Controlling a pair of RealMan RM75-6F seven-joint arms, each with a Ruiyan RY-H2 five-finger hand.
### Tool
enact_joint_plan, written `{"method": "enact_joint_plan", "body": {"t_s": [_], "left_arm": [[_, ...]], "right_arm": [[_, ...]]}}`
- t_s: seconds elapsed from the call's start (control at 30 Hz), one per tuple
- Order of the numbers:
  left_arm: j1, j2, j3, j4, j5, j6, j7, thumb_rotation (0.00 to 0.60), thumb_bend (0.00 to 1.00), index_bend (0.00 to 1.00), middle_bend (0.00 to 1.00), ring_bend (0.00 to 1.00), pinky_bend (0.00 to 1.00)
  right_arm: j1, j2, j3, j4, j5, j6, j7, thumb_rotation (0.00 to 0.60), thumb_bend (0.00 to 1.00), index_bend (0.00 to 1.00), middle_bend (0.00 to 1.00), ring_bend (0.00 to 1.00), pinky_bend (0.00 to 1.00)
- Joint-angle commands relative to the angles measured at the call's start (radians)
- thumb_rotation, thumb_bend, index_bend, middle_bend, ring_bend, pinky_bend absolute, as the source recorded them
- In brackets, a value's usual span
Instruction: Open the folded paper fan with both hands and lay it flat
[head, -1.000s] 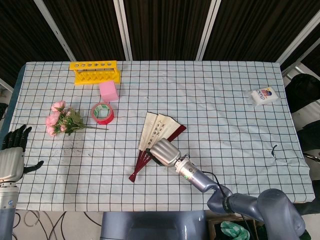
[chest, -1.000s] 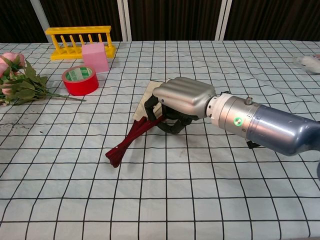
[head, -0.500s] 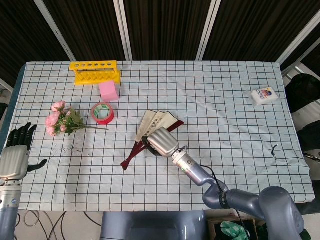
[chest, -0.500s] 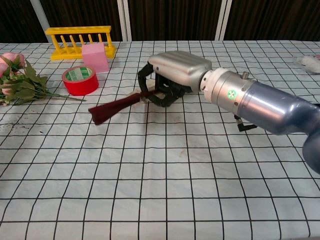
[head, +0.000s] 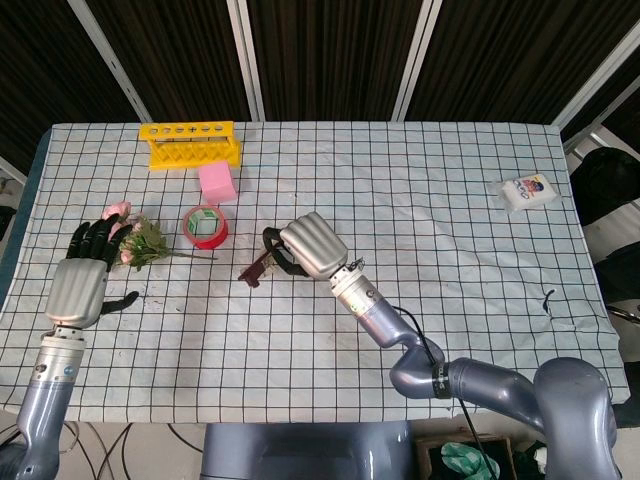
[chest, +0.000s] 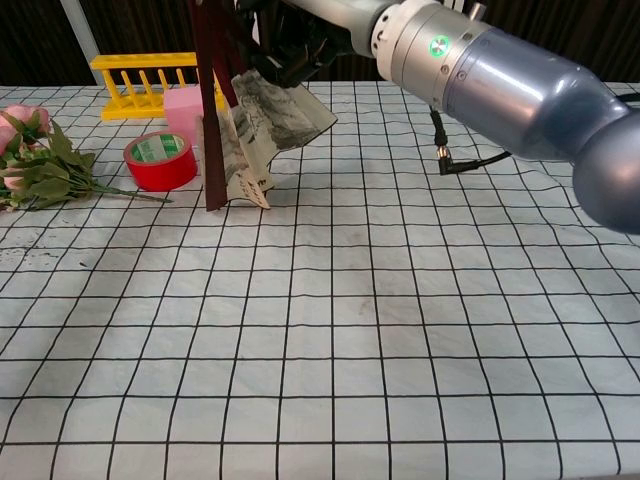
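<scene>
My right hand (head: 311, 246) grips the paper fan (head: 255, 271) and holds it up above the middle of the checked cloth. From the head view only its dark red end shows, sticking out left of the hand. In the chest view the fan (chest: 262, 125) hangs partly spread from the right hand (chest: 300, 30) at the top edge, dark red sticks pointing down and printed paper leaves drooping to the right. My left hand (head: 79, 281) hovers over the cloth's left side with fingers apart, holding nothing, well left of the fan.
A bunch of pink flowers (head: 125, 240) lies just by the left hand's fingertips. A red tape roll (head: 205, 226), a pink block (head: 217, 183) and a yellow rack (head: 190, 145) stand behind the fan. A white packet (head: 527, 192) sits far right.
The right hand has lifted the fan off the cloth and swung it up, so it now hangs partly spread. The left hand has moved up and right, toward the flowers.
</scene>
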Motion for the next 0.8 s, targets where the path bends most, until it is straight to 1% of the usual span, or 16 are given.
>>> {"method": "enact_joint_plan", "body": {"t_s": [0.03, 0.23, 0.37, 0.43, 0.7, 0.8], "left_arm": [[-0.037, -0.026, -0.016, -0.007, -0.008, -0.032, 0.025, 0.600, 0.02, 0.15, 0.00, 0.00, 0.00], [-0.103, -0.098, -0.045, 0.012, -0.050, -0.072, 0.067, 0.600, 0.04, 0.19, 0.00, 0.00, 0.00], [-0.138, -0.162, -0.060, 0.031, -0.071, -0.076, 0.078, 0.600, 0.04, 0.21, 0.00, 0.00, 0.00], [-0.153, -0.196, -0.062, 0.046, -0.076, -0.072, 0.085, 0.600, 0.04, 0.21, 0.00, 0.00, 0.00], [-0.190, -0.296, -0.064, 0.102, -0.078, -0.052, 0.084, 0.600, 0.05, 0.21, 0.00, 0.00, 0.00], [-0.201, -0.334, -0.072, 0.125, -0.081, -0.041, 0.071, 0.600, 0.07, 0.23, 0.00, 0.00, 0.00]], "right_arm": [[0.014, 0.012, 0.038, -0.028, 0.049, -0.008, -0.020, 0.600, 0.72, 0.93, 0.95, 1.00, 0.93], [0.031, 0.019, 0.091, -0.069, 0.144, -0.006, -0.068, 0.600, 0.72, 0.93, 0.95, 1.00, 0.93], [0.044, 0.010, 0.135, -0.103, 0.241, 0.012, -0.122, 0.600, 0.73, 0.93, 0.95, 1.00, 0.93], [0.053, 0.008, 0.156, -0.119, 0.289, 0.027, -0.161, 0.600, 0.73, 0.94, 0.95, 1.00, 0.93], [0.085, 0.007, 0.206, -0.173, 0.438, 0.080, -0.282, 0.600, 0.73, 0.94, 0.95, 1.00, 0.93], [0.098, -0.004, 0.228, -0.193, 0.504, 0.114, -0.321, 0.600, 0.74, 0.94, 0.95, 1.00, 0.93]]}}
